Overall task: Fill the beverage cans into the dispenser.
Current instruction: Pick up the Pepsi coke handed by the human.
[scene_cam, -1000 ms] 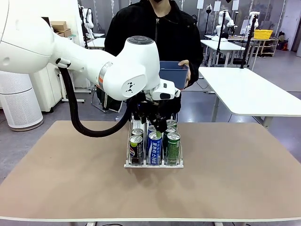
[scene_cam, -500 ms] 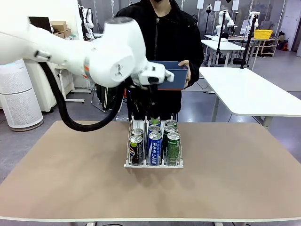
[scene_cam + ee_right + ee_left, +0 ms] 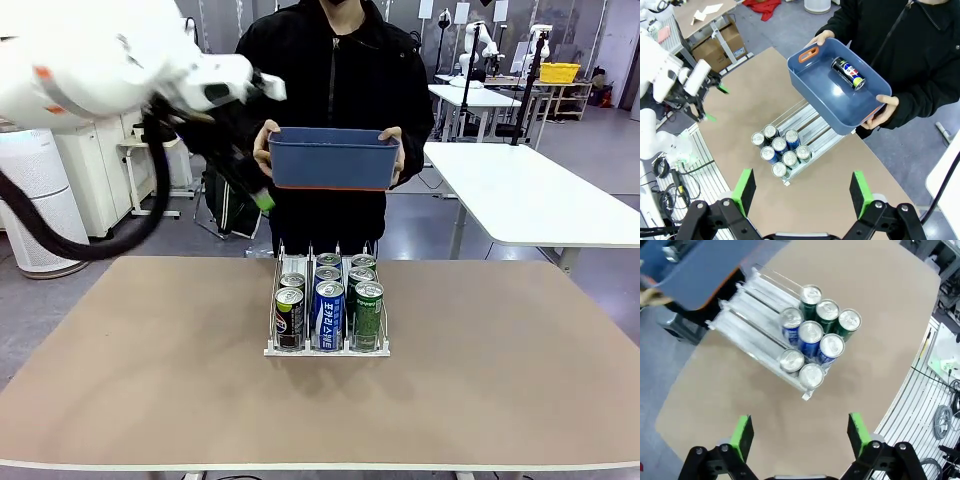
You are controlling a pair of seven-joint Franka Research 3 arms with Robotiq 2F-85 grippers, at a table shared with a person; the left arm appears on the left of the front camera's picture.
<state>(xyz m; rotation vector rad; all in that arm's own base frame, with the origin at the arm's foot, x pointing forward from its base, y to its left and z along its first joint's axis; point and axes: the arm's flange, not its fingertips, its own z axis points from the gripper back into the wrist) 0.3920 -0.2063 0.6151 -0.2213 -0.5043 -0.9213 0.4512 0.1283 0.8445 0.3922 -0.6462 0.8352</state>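
Observation:
The dispenser (image 3: 325, 349) stands mid-table with several beverage cans in its three lanes: dark cans (image 3: 289, 318) on the left, blue-and-white cans (image 3: 328, 315) in the middle, green cans (image 3: 368, 315) on the right. From above, the cans (image 3: 811, 333) crowd one end of the dispenser (image 3: 747, 325). One more dark can (image 3: 848, 73) lies in a blue bin. My left gripper (image 3: 262, 200) hangs high, up and left of the dispenser, open and empty (image 3: 800, 435). My right gripper (image 3: 802, 187) is open and empty, high above the dispenser (image 3: 807, 122).
A person at the far side holds the blue bin (image 3: 335, 158) in both hands, above and behind the dispenser's far end. The left arm (image 3: 100, 70) fills the upper left. Bare tabletop (image 3: 500, 370) lies left, right and in front of the dispenser.
My left arm has lifted away from the dispenser's far end and swung up and to the left, empty. The bin, partly hidden before, now shows in full. The cans have not moved.

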